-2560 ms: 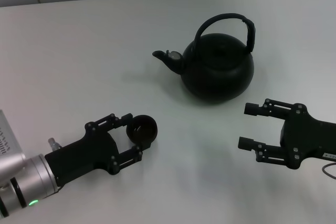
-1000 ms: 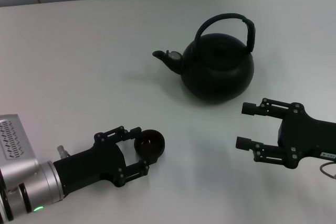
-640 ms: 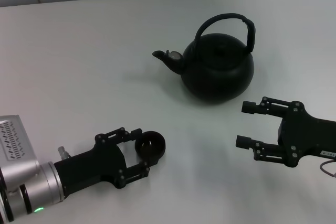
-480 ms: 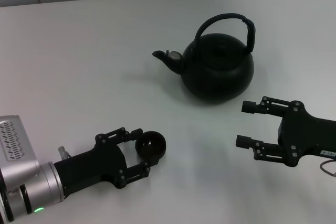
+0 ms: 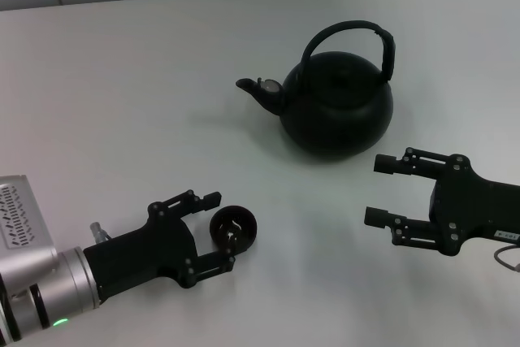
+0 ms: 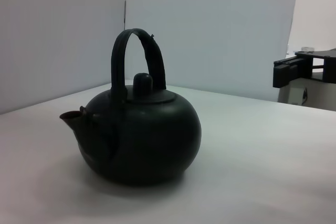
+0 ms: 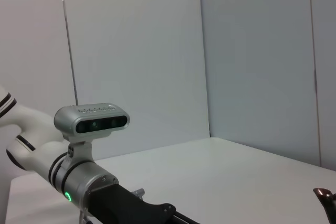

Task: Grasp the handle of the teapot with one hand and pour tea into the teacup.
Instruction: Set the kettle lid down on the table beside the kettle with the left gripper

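The matte-black teapot (image 5: 337,107) stands upright at the middle back of the white table, with its spout (image 5: 258,91) pointing left. Its arched handle (image 5: 345,32) is free. The small black teacup (image 5: 234,230) is at the front left between the open fingers of my left gripper (image 5: 218,232). It stands upright, and the upper finger stands apart from it. My right gripper (image 5: 375,190) is open and empty, in front of and to the right of the teapot, not touching it. The left wrist view shows the teapot (image 6: 142,140) and its handle (image 6: 139,51).
The white table (image 5: 122,79) runs to a pale wall at the back. The left arm's silver wrist and camera (image 5: 24,225) sit at the front left edge. The right wrist view shows the left arm's camera (image 7: 92,119).
My left gripper has drawn back toward the table's front with the teacup between its fingers. The fingers have spread a little and the cup still stands upright. The right gripper has barely moved.
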Controlling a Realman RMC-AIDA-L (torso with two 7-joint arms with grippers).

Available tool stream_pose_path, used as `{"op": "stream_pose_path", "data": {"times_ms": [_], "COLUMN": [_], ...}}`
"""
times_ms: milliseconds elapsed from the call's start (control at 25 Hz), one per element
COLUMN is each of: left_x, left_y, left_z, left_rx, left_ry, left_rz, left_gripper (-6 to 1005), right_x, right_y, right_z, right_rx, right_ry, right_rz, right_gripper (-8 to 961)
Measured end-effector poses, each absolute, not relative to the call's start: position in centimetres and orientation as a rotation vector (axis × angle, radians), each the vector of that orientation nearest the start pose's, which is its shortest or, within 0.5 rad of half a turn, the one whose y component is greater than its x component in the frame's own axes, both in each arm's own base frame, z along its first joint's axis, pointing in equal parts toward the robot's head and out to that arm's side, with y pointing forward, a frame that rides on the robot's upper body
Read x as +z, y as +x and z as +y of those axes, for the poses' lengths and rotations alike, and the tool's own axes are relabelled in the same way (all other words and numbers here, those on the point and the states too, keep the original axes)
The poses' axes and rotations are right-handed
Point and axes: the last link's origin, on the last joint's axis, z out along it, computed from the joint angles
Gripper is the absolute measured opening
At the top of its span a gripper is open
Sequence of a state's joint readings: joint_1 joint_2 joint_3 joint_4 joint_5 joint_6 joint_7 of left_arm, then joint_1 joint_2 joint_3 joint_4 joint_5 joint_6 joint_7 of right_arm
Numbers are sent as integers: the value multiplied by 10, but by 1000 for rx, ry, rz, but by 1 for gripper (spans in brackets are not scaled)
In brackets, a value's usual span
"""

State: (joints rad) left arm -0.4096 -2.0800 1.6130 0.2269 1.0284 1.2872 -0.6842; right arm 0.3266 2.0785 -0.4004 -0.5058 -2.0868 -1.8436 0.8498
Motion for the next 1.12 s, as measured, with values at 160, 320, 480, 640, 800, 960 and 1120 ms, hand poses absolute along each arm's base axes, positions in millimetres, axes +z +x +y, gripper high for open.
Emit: {"op": "stream_pose_path", "data": {"times_ms": [160, 320, 480, 640, 800, 960, 1120], "left_x": [-105, -105, -103, -99, -93, -90, -83], "left_y": [-284, -284, -280, -277, -273, -268, -261], "left_z": [254, 254, 254, 253, 252, 251, 246], "left_rx": [-737, -739, -764, -804, -848, -899, -997], "left_ry": [-2717, -2717, -2712, -2699, -2676, -2689, -2695], "left_rz": [-350, -352, -349, -326, -294, -306, -285], "left_gripper": [748, 747, 746, 746, 745, 745, 744], "right_x": [5, 5, 4, 4, 4, 5, 4], "right_y": [313, 313, 314, 314, 314, 314, 314], "right_z": [233, 233, 234, 234, 234, 235, 239], "right_rx": [929, 925, 919, 920, 920, 917, 907], "right_ry": [-2609, -2608, -2605, -2605, -2604, -2591, -2584], "right_rz": [319, 320, 324, 325, 325, 330, 331], "right_gripper": [712, 712, 713, 711, 711, 711, 712]}}
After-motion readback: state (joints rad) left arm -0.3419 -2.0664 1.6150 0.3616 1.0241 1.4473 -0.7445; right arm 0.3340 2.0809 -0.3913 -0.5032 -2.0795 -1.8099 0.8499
